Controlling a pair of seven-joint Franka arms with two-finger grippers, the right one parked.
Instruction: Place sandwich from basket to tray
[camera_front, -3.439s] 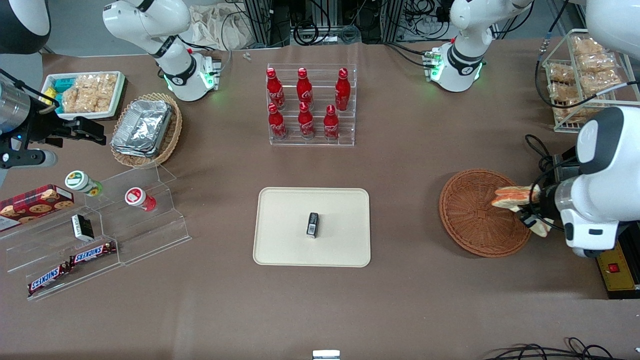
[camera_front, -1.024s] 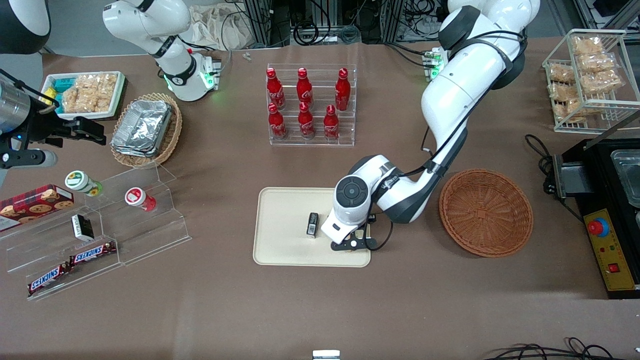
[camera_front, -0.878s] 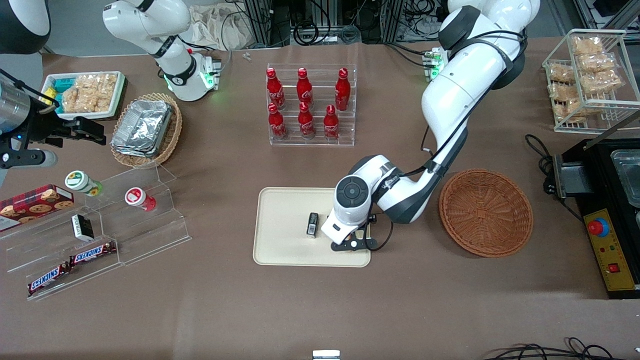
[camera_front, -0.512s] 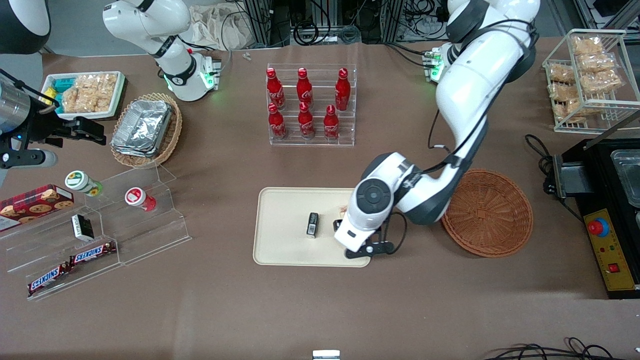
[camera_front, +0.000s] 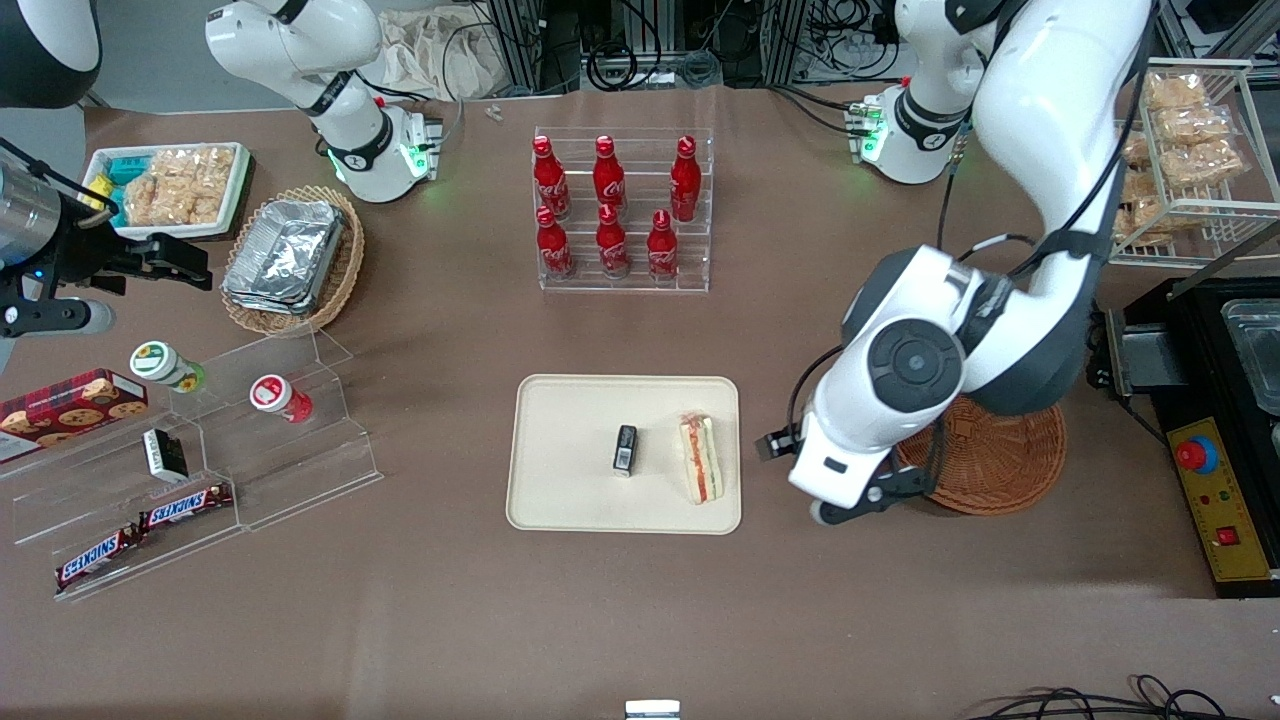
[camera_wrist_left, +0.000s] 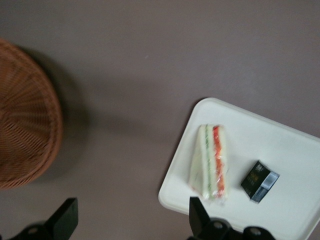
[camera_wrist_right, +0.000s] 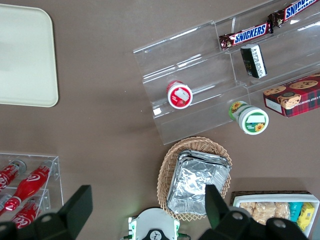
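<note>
The sandwich (camera_front: 700, 458), a pale bread wedge with red and green filling showing, lies flat on the cream tray (camera_front: 570, 480) near its rim, while the reddish-brown wicker basket (camera_front: 1010, 465) sits on the bench toward the working arm's end.

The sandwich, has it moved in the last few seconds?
Yes. The sandwich went from above the basket to lying on the tray; the open hand hangs between them.

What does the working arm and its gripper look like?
The arm is glossy white with dark grey joint bands and a round grey cap at the wrist; thin black cables run along it. The gripper, above bare table between basket and tray, has black fingers, open.
</note>
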